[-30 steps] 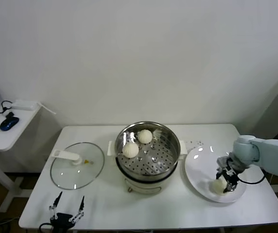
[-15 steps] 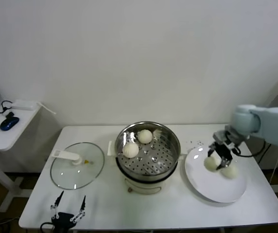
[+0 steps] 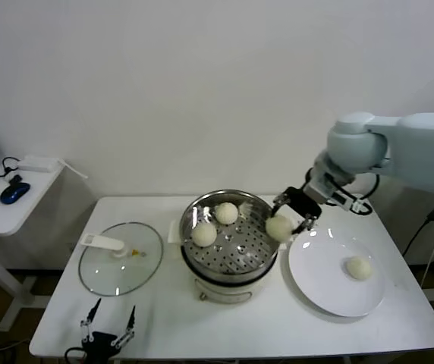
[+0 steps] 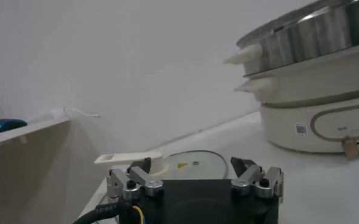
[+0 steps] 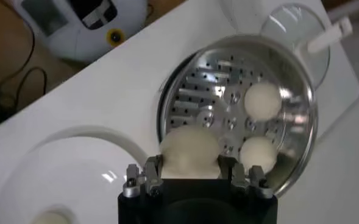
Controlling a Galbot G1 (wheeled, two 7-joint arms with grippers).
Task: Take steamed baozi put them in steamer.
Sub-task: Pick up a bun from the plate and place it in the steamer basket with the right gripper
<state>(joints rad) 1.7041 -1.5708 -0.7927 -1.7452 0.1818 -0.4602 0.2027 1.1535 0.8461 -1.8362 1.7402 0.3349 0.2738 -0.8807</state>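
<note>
Cream baozi (image 3: 279, 227) in right gripper (image 3: 294, 211)

Lab-like room, bare white wall (image 3: 202, 83); white table (image 3: 232, 322), side desk (image 3: 4, 212) with computer mouse (image 3: 14, 192)

The shiny round steamer (image 3: 231, 235) stands upright mid-table, lid off, two smooth cream baozi (image 3: 204, 234) (image 3: 226, 213) on its perforated floor. A third baozi (image 3: 279, 227) hangs above its right rim; a fourth (image 3: 358, 267) lies toward the table's right edge.
</note>
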